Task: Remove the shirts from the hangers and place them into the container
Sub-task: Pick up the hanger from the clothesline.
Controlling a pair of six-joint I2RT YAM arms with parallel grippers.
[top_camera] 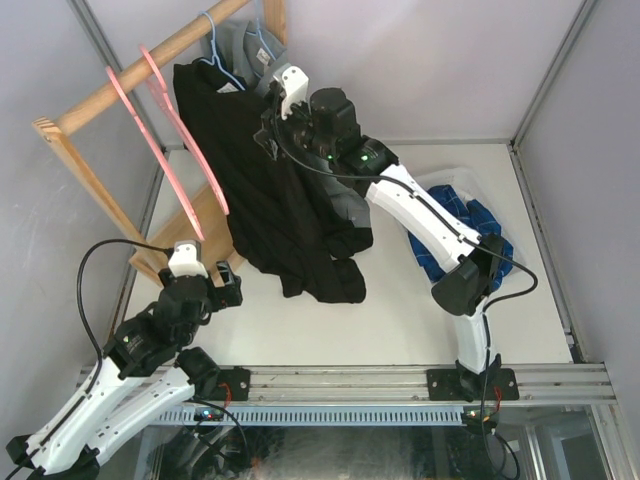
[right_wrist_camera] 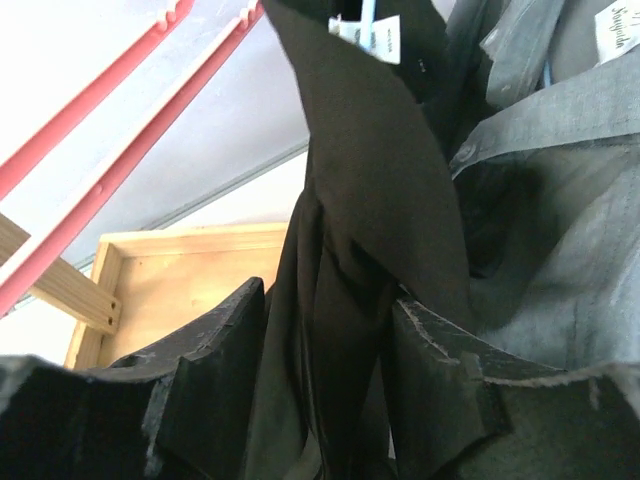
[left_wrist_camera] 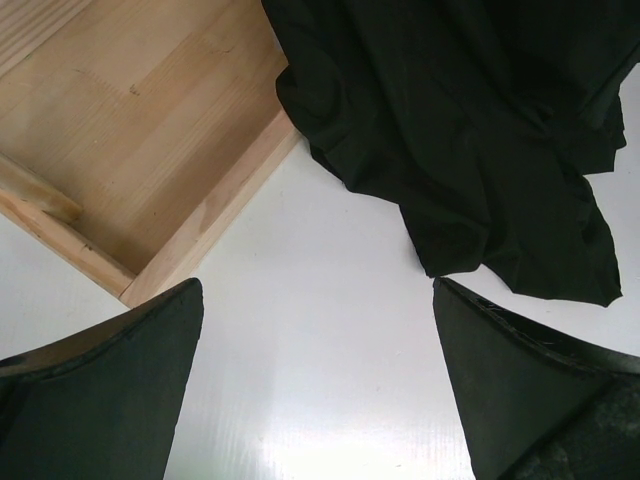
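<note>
Right gripper (right_wrist_camera: 325, 385) clamps black shirt (top_camera: 270, 200) fold under collar; shirt hangs on blue hanger (top_camera: 214, 50). Draw cloth off one shoulder first, clear of grey shirt (right_wrist_camera: 560, 200). Left gripper (left_wrist_camera: 318, 290) wide open over bench (left_wrist_camera: 330, 400). Basket (top_camera: 452, 177) partly hidden by right arm

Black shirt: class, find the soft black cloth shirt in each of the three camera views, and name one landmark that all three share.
Top external: the soft black cloth shirt hangs left of centre, beside the rack.
Left wrist: upper right, its crumpled hem on the white table.
Right wrist: centre, bunched between the right gripper's fingers.
Shared landmark: the light wooden rack.
</note>
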